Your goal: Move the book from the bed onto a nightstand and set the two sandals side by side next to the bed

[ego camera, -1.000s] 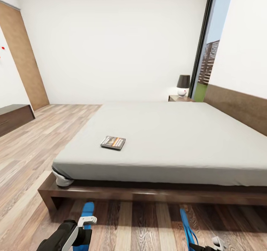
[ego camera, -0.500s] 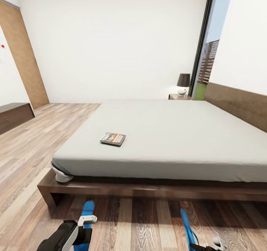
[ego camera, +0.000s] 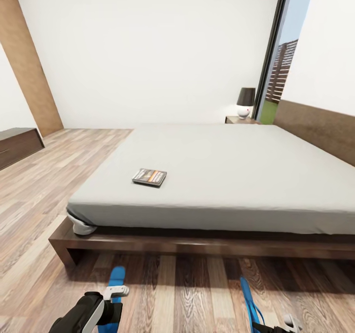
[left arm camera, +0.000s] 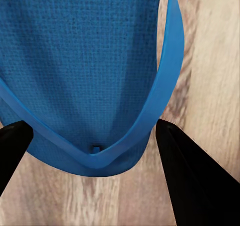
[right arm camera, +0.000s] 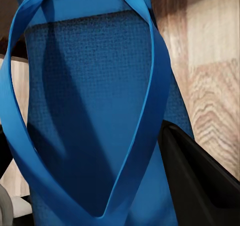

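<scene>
A large double bed (ego camera: pixel 222 175) with a pale grey mattress, a dark brown wooden frame and a brown headboard along the right wall stands on the light-brown wood-plank floor (ego camera: pixel 44 195) of a white-walled bedroom. The small thin paperback book (ego camera: pixel 149 177), dark-covered with an orange band, lies flat on the mattress near the bed's near left corner. Beyond the far side of the bed, a low dark wooden nightstand (ego camera: pixel 240 120) carries a small lamp (ego camera: pixel 244 102) with a dark shade and a white base, just beside a tall dark-framed window (ego camera: pixel 281 62). A longer low dark dresser (ego camera: pixel 17 146) stands against the left wall, well apart from the bed. At the bottom of the head view, the left gripper (ego camera: pixel 114 298) is over a bright-blue flip-flop sandal (ego camera: pixel 116 280) in front of the bed frame; in the left wrist view its black fingers (left arm camera: pixel 192 181) stand spread on either side of that sandal's toe end and strap, and I cannot tell whether they touch it. The right gripper (ego camera: pixel 276 327) sits at the bottom right edge with the second bright-blue sandal (ego camera: pixel 249 301) rising from it; in the right wrist view this sandal (right arm camera: pixel 95 126) lies close between the dark fingers (right arm camera: pixel 200 176), but whether they clamp it cannot be told.
</scene>
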